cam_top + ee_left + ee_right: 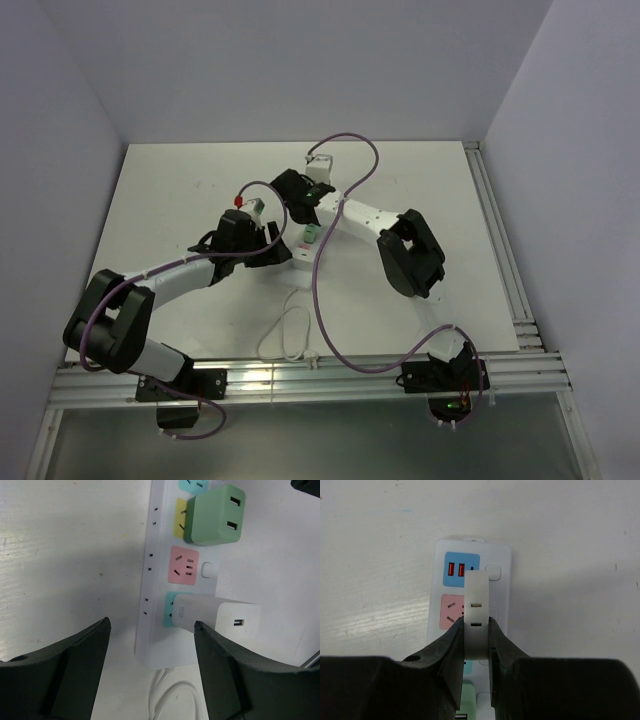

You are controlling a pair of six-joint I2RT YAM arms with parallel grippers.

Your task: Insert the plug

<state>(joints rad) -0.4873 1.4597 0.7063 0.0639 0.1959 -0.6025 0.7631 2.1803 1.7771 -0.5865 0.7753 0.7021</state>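
In the right wrist view my right gripper (476,626) is shut on a white plug (476,600). It holds the plug upright just over the pink socket (449,611) of the white power strip (501,592); whether its pins touch the socket is hidden. My left gripper (151,626) is open, both fingers to the left of the strip's cable end (150,635), touching nothing. A white charger (222,617) sits in the teal socket there. From above, the right gripper is over the strip (300,256) at mid-table, the left one beside it.
A green USB adapter (215,515) sits in the yellow socket, beside a free pink socket (183,565). The strip's white cord (288,335) loops toward the near edge. Purple cables (322,290) trail across the table. Rails run along the near and right edges.
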